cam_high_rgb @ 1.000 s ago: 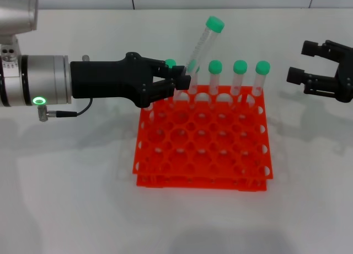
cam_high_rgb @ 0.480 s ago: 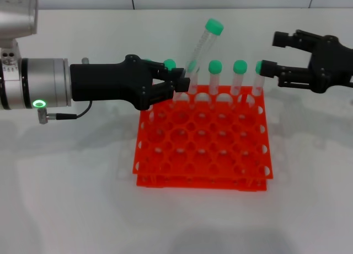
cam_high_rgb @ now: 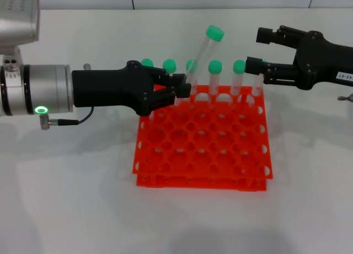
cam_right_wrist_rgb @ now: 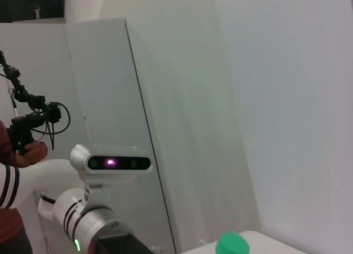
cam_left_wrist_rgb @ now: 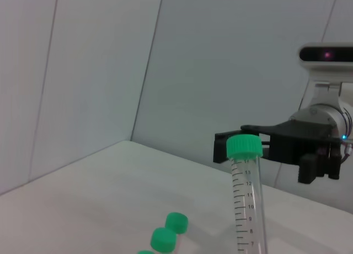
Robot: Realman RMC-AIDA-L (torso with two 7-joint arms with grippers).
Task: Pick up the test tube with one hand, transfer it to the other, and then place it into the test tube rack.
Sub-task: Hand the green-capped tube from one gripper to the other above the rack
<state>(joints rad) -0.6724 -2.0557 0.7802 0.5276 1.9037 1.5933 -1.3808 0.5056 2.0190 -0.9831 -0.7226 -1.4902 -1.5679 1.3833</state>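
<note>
- L gripper [cam_high_rgb: 182,90]: fingers clenched on the lower part of the test tube [cam_high_rgb: 202,52], reaching in from the robot's left side, above the back-left corner of the test tube rack [cam_high_rgb: 202,149].
- Test tube: held clear of the rack, tilted, green cap up and leaning away from L fingertips toward the R gripper; lower end sits between L fingers, partly hidden.
- In L wrist view the tube [cam_left_wrist_rgb: 246,199] rises w/ cap on top, graduation marks visible on the clear wall.
- R gripper [cam_high_rgb: 260,50]: fingers spread, nothing between them; white label on its body. Hangs over the back-right of the rack, near the tube cap but not touching; cap lies just beyond its fingertips, toward the L side.
- L wrist view: R gripper [cam_left_wrist_rgb: 242,146] shows behind the cap, dark fingers either side of it in the pic; contact can't be told from this view.
- R wrist view: only a green cap [cam_right_wrist_rgb: 232,244] at the frame edge, plus the L arm's silver wrist; R's own fingers not shown.
- Rack: orange-red, two tiers, on the white table [cam_high_rgb: 66,188], below both sets of fingers.
- Other green-capped tubes [cam_high_rgb: 214,77] stand upright in the rack's back row, under and between the two grippers' fingertips.
</note>
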